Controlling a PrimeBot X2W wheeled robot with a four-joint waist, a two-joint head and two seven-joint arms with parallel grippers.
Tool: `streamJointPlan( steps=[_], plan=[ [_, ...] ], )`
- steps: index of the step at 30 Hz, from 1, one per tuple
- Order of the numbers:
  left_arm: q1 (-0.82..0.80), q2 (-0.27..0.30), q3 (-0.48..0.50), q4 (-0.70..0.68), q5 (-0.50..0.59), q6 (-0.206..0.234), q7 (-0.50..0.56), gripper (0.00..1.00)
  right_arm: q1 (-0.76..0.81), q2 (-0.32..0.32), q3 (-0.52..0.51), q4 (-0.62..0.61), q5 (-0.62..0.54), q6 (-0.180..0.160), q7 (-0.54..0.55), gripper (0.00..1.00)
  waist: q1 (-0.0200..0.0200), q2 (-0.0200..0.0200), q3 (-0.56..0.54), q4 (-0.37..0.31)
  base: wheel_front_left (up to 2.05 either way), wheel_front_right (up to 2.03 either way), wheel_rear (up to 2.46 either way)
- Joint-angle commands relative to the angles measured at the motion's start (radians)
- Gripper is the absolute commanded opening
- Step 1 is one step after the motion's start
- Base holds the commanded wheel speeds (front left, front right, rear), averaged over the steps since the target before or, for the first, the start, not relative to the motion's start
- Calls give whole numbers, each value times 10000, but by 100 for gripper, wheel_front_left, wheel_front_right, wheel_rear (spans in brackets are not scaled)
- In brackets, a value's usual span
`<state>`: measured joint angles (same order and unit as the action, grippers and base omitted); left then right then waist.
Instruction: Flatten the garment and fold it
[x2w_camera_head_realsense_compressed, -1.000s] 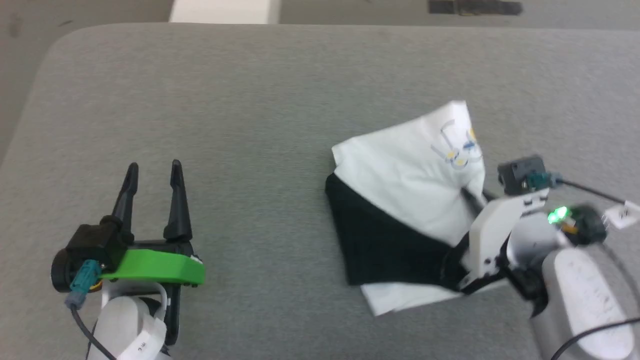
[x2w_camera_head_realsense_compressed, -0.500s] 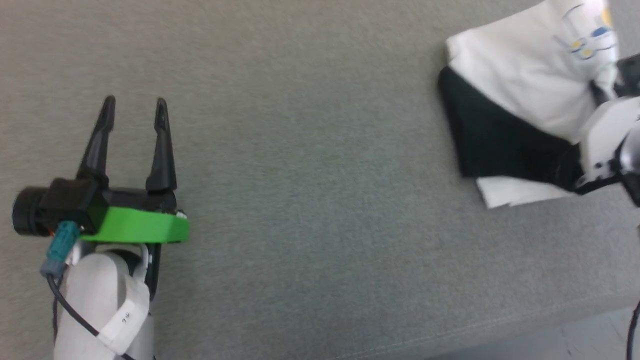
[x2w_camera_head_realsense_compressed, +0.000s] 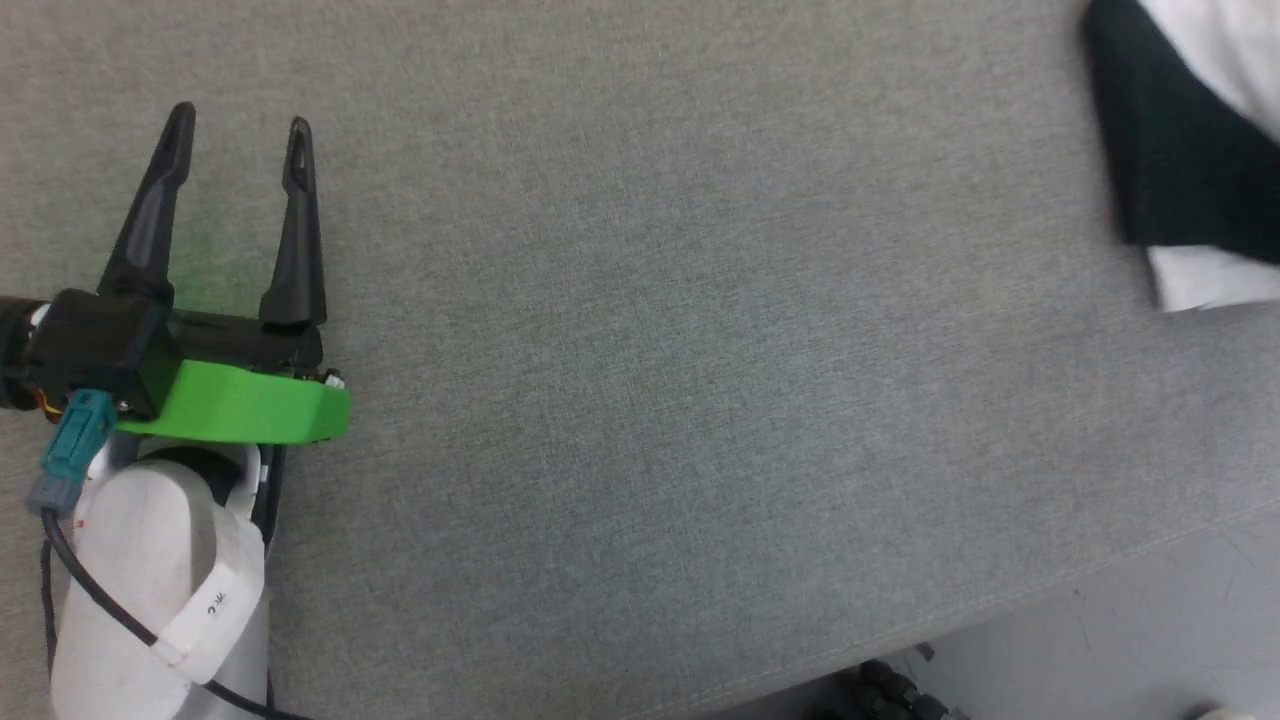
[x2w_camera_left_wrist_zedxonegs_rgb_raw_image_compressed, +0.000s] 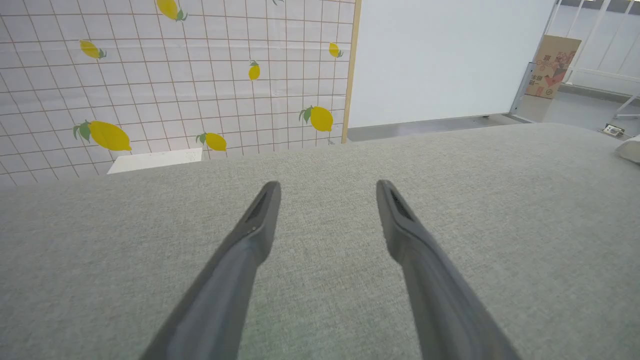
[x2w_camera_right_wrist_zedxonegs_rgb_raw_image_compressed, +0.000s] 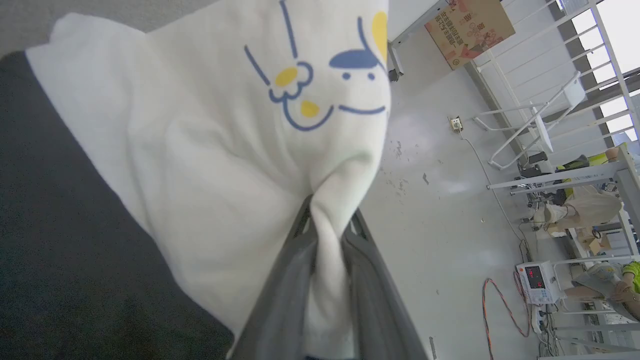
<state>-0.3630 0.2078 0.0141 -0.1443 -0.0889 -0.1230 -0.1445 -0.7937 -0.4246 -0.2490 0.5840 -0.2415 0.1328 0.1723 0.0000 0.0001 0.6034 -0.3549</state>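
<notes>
Right gripper (x2w_camera_right_wrist_zedxonegs_rgb_raw_image_compressed: 331, 216), seen from its own wrist camera: the two dark fingers stand narrow, pinching a bunched ridge of white cloth on the garment (x2w_camera_right_wrist_zedxonegs_rgb_raw_image_compressed: 215, 150). From the pinch the white panel spreads toward 11 and 12 o'clock, with a blue and yellow cartoon face printed near 12 o'clock. Black fabric lies along the 8 to 9 o'clock side. Past the cloth's right edge, at 3 o'clock, pale floor (x2w_camera_right_wrist_zedxonegs_rgb_raw_image_compressed: 440, 165) shows.

Left gripper (x2w_camera_head_realsense_compressed: 240, 117), at 9 o'clock in the head view: fingers spread wide and pointing to 12 o'clock, with only the grey fabric surface (x2w_camera_head_realsense_compressed: 650, 350) between them.

The garment (x2w_camera_head_realsense_compressed: 1170, 170) sits at 2 o'clock in the head view, cut off by the frame. It shows as a black piece with a white strip beneath, its left edge running roughly 12 to 6 o'clock. Too little shows there to tell its long axis. It lies well apart from the left gripper, with a broad stretch of open grey between them.

The surface's near edge slants across 5 o'clock, with grey floor (x2w_camera_head_realsense_compressed: 1150, 640) beyond it.

From the left wrist, the left gripper (x2w_camera_left_wrist_zedxonegs_rgb_raw_image_compressed: 327, 184) faces the surface's far edge. A white box (x2w_camera_left_wrist_zedxonegs_rgb_raw_image_compressed: 155, 160) lies beyond that edge at 10 o'clock, below a lemon-print wall (x2w_camera_left_wrist_zedxonegs_rgb_raw_image_compressed: 175, 75)
</notes>
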Motion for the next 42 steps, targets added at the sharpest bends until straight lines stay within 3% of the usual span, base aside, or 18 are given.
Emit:
streamJointPlan(
  steps=[1,11,12,13,14,20,25,32,36,42],
  plan=[
    [-204,129,-27,-121,41,-55,79,100,-326,48,-251,43,-267,-21,-167,0,0,-1,444,1,0,0,0],
    [-353,205,-209,-267,59,0,245,100,-1076,527,-1773,286,-1880,-21,-758,0,0,-1,710,434,0,0,0],
    [-356,190,-224,-226,50,12,213,100,-1097,555,-1888,327,-1972,-21,-804,5,0,-1,675,472,0,0,0],
    [-354,169,-240,-169,37,28,162,100,-1111,586,-2020,395,-2095,-21,-820,36,0,-1,621,511,0,0,0],
    [-347,148,-253,-112,21,41,114,100,-1133,619,-2195,453,-2175,-21,-788,100,0,-1,561,539,0,0,0],
    [-147,-131,-419,621,-164,92,-406,100,-896,426,-3134,1020,-2643,-21,-906,100,0,-1,-366,857,0,0,0],
    [286,-477,-523,1496,-437,127,-833,100,-516,251,-3259,1552,-2279,-21,-1857,100,0,-1,-1655,1186,0,0,0],
    [1004,-968,-538,2487,-933,186,-1089,100,366,1157,-2700,1477,-509,-21,-3459,100,0,-1,-3348,1739,0,0,0],
    [1258,-1140,-592,2861,-1150,199,-1137,100,1426,1743,-1670,535,900,-21,-4066,100,0,-1,-4085,2175,0,0,0],
    [1550,-1289,-629,3193,-1347,262,-1163,100,3589,2553,-95,-2283,2518,-21,-4258,100,0,-1,-4688,2736,0,0,0]
  ],
)
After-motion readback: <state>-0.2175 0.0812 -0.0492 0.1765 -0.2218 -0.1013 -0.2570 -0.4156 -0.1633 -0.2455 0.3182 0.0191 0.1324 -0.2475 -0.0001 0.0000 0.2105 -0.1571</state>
